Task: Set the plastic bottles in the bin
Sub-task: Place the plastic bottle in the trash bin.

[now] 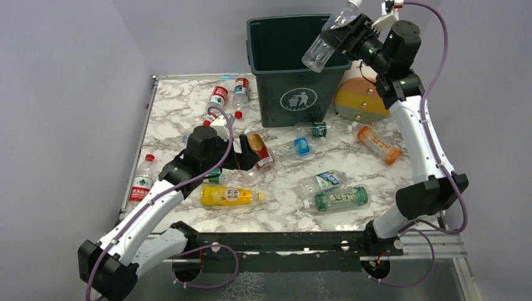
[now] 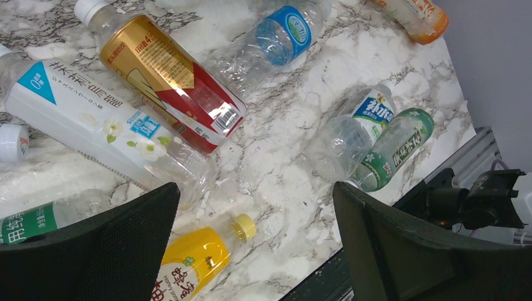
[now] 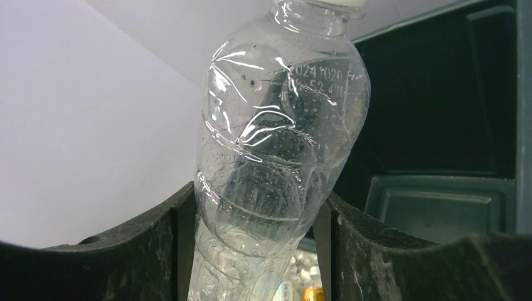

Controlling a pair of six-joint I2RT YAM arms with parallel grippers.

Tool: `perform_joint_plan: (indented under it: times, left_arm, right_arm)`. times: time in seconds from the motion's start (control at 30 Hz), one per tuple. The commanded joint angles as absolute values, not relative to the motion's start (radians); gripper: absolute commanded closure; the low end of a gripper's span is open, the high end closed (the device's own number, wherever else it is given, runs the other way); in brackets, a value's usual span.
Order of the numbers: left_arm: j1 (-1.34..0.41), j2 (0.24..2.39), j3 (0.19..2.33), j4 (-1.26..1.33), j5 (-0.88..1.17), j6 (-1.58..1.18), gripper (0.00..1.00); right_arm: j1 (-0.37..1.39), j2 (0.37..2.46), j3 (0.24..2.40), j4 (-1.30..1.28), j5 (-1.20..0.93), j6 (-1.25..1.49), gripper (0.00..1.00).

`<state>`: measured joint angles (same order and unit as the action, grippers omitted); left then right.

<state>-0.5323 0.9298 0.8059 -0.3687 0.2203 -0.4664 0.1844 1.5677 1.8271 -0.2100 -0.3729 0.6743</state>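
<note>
Up above the right side of the bin (image 1: 283, 88), the right fingers (image 1: 345, 34) are clamped on a clear bottle (image 1: 320, 47). The left fingers (image 1: 243, 157) are apart, well above the red-and-gold bottle (image 1: 260, 152) lying on the counter (image 1: 282, 216).

Robot lab: grey-walled marble table (image 1: 282, 219)

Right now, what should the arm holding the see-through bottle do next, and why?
Probably open the right gripper. It pinches the clear bottle tilted above the bin, its lower end over the opening near the right rim, so letting go should likely drop it inside.
</note>
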Motion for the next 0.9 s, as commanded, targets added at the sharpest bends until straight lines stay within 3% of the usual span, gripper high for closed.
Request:
perform_joint_plan:
  times: [0.0,0.67,0.73,0.87]
  left_arm:
    - [-0.538,0.935,0.842,-0.355,0.228,-0.471,0.01]
    - [-0.539,0.908,0.853,-0.376,0.228,-0.483,0.01]
    - [-0.54,0.907,0.853,-0.377,0.229,-0.483,0.01]
    - [-0.539,0.91,0.856,-0.377,0.225,-0.48,0.01]
  right_arm:
    - [0.19,1.635,1.86,0.0,-0.406,0.712,0.48]
    - [0.324,2.019,2.207,-0.141,-0.354,0.557,0.46]
    - [0.349,2.032,2.218,-0.16,-0.329,0.531,0.41]
    - [0.371,2.082,2.291,-0.232,-0.284,0.496,0.17]
